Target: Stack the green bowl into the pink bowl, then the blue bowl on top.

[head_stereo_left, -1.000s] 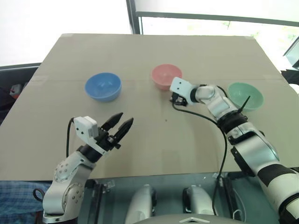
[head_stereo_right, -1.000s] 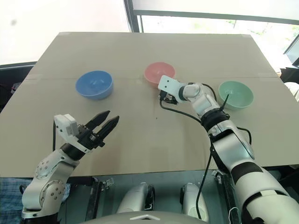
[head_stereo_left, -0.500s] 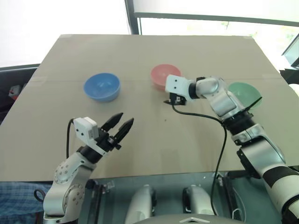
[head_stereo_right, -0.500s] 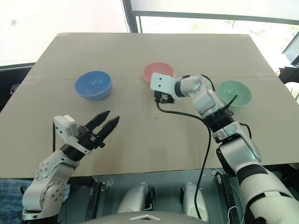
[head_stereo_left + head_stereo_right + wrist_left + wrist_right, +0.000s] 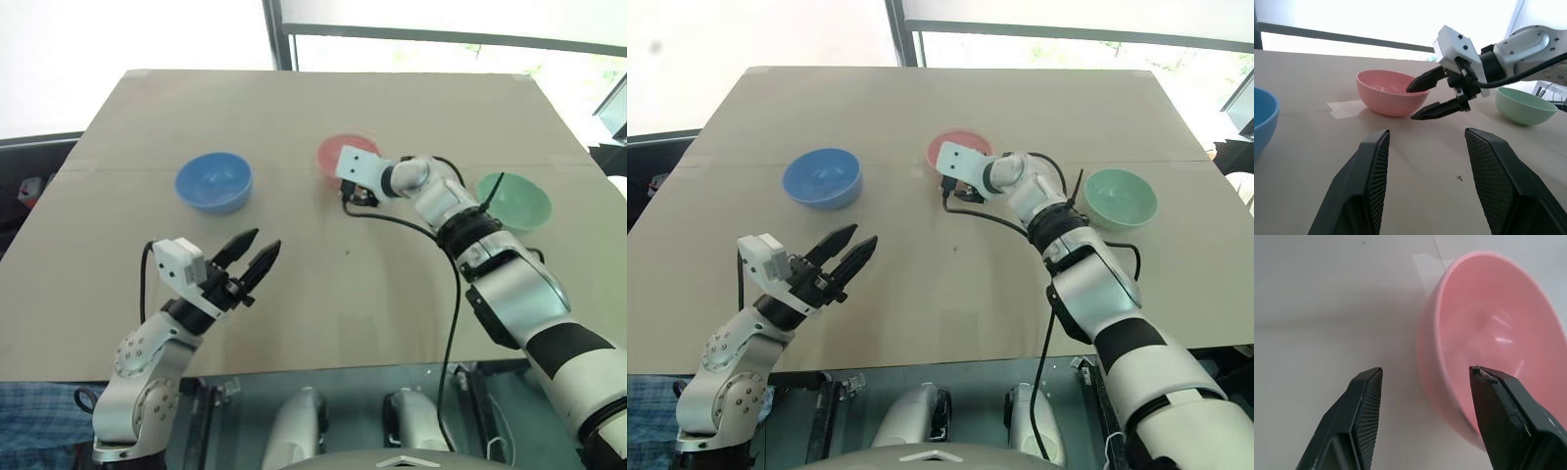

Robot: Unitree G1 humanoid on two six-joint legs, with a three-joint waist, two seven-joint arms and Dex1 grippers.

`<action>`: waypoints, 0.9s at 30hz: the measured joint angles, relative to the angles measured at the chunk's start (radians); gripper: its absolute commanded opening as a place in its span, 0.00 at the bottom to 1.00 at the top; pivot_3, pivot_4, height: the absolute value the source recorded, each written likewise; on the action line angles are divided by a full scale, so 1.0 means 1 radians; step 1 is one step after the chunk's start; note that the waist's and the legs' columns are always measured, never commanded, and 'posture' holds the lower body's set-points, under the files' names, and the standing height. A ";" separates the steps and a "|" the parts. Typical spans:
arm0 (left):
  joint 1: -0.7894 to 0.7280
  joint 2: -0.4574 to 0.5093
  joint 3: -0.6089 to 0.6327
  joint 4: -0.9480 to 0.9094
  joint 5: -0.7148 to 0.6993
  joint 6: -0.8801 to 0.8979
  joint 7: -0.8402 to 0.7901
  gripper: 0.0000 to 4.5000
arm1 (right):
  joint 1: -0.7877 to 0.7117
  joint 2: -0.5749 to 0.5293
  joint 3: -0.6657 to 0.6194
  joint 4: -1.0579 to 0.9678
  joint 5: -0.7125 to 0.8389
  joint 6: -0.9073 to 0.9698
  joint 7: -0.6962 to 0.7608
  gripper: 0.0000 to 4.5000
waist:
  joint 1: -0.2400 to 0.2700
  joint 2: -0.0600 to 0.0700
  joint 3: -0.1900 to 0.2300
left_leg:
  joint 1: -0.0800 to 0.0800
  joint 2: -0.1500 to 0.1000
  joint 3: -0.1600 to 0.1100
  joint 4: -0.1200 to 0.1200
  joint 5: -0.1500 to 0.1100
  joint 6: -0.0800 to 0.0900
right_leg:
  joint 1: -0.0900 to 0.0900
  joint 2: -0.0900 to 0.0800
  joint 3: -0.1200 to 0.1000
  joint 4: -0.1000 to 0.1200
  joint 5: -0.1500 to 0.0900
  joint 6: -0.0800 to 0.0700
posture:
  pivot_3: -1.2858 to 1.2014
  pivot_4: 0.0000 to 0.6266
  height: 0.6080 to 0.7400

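Note:
The pink bowl [image 5: 333, 149] stands mid-table, with the blue bowl [image 5: 214, 182] to its left and the green bowl [image 5: 513, 201] to its right, all upright and apart. My right gripper [image 5: 1413, 103] is open at the pink bowl's near side. In the right wrist view its fingers [image 5: 1365, 401] are low by the pink bowl's [image 5: 1484, 333] outer wall, one in front of the bowl and one over the table outside. My left gripper [image 5: 263, 241] hangs open above the table's near part, away from all three bowls, with nothing between its fingers.
The tan table [image 5: 411, 108] ends at a near edge in front of me and at a window frame [image 5: 274, 34] behind. A black cable [image 5: 456, 294] from my right arm loops over the table's near right part.
My right gripper has moved left and farther away, up to the pink bowl, and its arm no longer covers the green bowl. The left arm and all three bowls have stayed put.

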 measured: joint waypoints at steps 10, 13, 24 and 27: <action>0.012 -0.002 0.000 0.007 0.010 -0.035 -0.020 0.58 | -0.019 0.027 -0.001 0.069 -0.020 -0.069 -0.016 0.07 | -0.014 0.000 0.000 | 0.000 0.000 0.000 0.000 0.000 0.000 | 0.000 0.000 0.000 0.000 0.000 0.000 | 0.52 0.24 1.00; 0.023 -0.002 0.000 0.007 0.009 -0.042 -0.022 0.58 | -0.019 0.024 -0.002 0.071 -0.021 -0.075 -0.013 0.01 | -0.018 0.000 0.000 | 0.000 0.001 0.000 0.000 0.000 0.000 | 0.000 0.000 0.000 0.000 0.000 0.000 | 0.52 0.24 1.00; 0.023 -0.003 -0.014 0.006 0.009 -0.049 -0.056 0.58 | 0.102 -0.064 -0.001 -0.178 -0.009 -0.034 0.163 0.01 | -0.013 0.000 0.000 | -0.001 0.001 -0.002 0.000 0.000 0.000 | 0.000 -0.001 -0.001 0.000 0.000 0.000 | 0.52 0.24 1.00; 0.028 0.020 -0.037 0.010 0.026 -0.052 -0.085 0.58 | 0.306 -0.206 0.007 -0.611 0.015 0.132 0.341 0.01 | -0.002 0.000 0.000 | -0.001 0.001 -0.002 0.000 0.000 0.000 | 0.000 -0.001 -0.001 0.000 0.000 0.000 | 0.52 0.24 1.00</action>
